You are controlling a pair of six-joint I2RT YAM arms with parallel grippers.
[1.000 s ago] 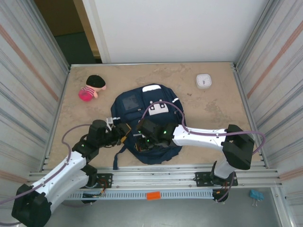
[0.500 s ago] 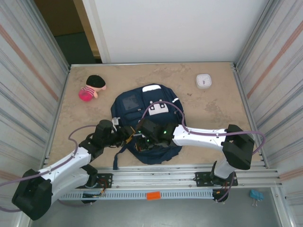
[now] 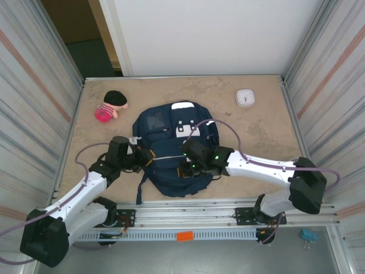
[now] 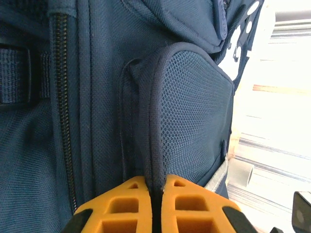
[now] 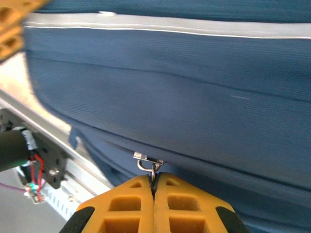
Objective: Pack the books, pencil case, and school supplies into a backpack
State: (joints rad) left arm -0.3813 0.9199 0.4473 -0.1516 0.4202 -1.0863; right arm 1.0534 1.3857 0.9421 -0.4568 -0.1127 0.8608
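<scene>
Pinching mesh pocket rim (image 4: 156, 121) of backpack (image 3: 170, 171), left fingers (image 4: 121, 209) clenched, right fingers (image 5: 130, 204) gripping zipper pull (image 5: 148, 162)

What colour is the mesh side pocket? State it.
Navy blue; the mesh side pocket shows best in the left wrist view.

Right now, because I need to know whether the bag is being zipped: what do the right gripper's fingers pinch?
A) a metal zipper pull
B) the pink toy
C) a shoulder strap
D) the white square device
A: in the right wrist view, the right gripper is shut on the small metal zipper pull of the backpack.
</scene>
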